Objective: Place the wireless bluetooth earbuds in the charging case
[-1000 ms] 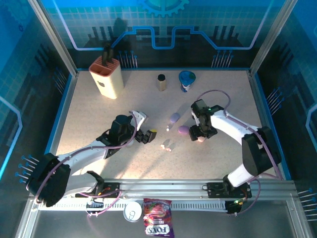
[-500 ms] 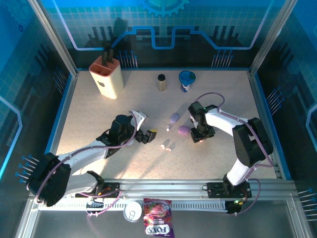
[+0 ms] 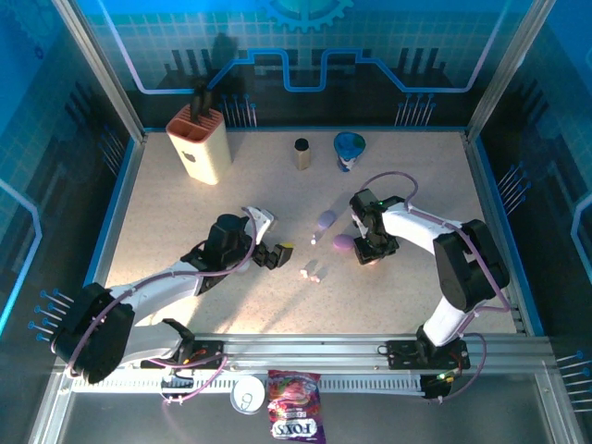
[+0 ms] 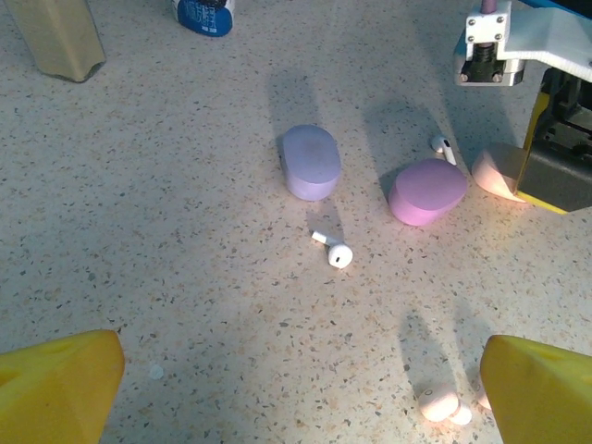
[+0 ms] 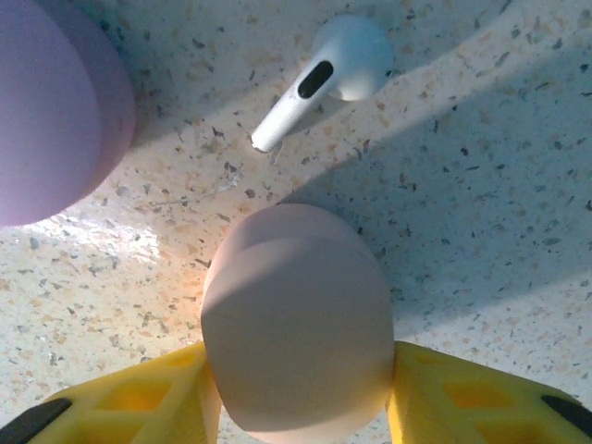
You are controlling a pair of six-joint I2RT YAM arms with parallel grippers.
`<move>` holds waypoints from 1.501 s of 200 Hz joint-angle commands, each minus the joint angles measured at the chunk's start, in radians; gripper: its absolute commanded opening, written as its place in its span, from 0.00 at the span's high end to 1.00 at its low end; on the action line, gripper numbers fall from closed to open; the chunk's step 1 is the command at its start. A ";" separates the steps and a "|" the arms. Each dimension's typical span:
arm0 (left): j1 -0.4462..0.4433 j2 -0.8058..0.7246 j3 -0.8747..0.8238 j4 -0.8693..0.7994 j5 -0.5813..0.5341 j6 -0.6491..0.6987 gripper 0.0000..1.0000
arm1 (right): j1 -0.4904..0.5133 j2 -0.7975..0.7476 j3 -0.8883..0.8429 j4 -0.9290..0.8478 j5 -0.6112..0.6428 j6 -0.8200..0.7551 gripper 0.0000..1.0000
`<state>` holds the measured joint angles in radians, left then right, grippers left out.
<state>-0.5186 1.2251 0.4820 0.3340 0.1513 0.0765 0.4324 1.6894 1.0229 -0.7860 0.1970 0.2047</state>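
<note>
Your right gripper (image 5: 298,393) squeezes the smooth pink pebble-shaped plastic case (image 5: 296,314) from both sides. A tiny white stemmed plastic earbud (image 5: 326,79) lies on the speckled table (image 5: 481,185) just beside it. Your left gripper (image 4: 301,375) is wide open.

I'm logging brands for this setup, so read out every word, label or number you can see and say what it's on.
"FOXS": on the pink sweet bag at the near edge of the top view.
The blue container has white label print, but it is too blurred to read.
The pink case and the white earbud show no markings.
</note>
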 commanded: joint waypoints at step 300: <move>-0.056 0.088 0.212 -0.015 0.291 -0.914 0.29 | 0.189 -0.475 -0.173 0.482 -0.385 -0.352 0.71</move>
<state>-0.5484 1.2972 0.6708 0.2577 0.3840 -0.7368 0.5987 1.2160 0.8474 -0.3500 -0.1364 -0.1249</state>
